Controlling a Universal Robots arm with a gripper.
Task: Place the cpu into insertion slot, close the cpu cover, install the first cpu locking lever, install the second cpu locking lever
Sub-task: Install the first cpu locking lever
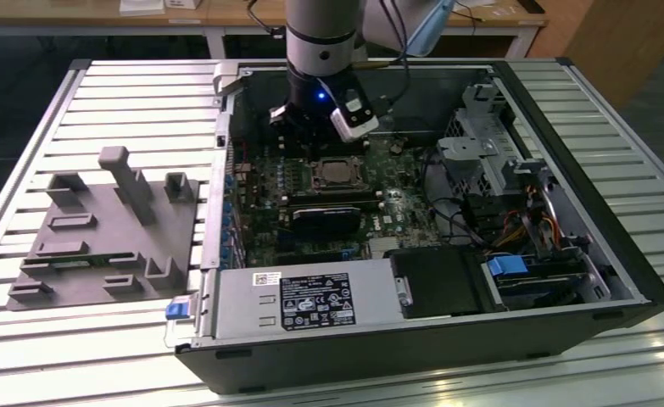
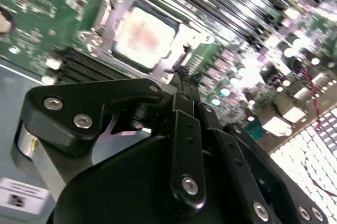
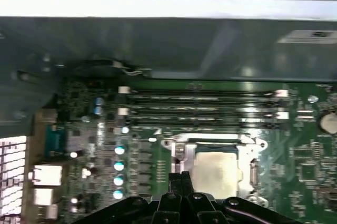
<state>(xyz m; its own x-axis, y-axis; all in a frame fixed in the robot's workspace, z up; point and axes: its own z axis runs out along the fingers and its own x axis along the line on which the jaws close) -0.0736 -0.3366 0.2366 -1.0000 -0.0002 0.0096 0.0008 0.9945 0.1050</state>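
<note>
The chip (image 2: 143,37) is seen seated in the socket (image 1: 314,172) on the board, w/ the silver cover frame (image 2: 105,18) lying flat around it. In the second wrist view the end effector (image 2: 181,74) is held low, just beside one edge of the frame. Its fingers are pressed together and nothing is seen clamped btwn them. Contact w/ the frame can't be told. Long memory slots (image 3: 205,103) are seen near the socket. The open PC case (image 1: 422,348) is set on the slatted desk (image 1: 139,93), w/ a grey fixture (image 1: 105,229) at the exterior view's left.
</note>
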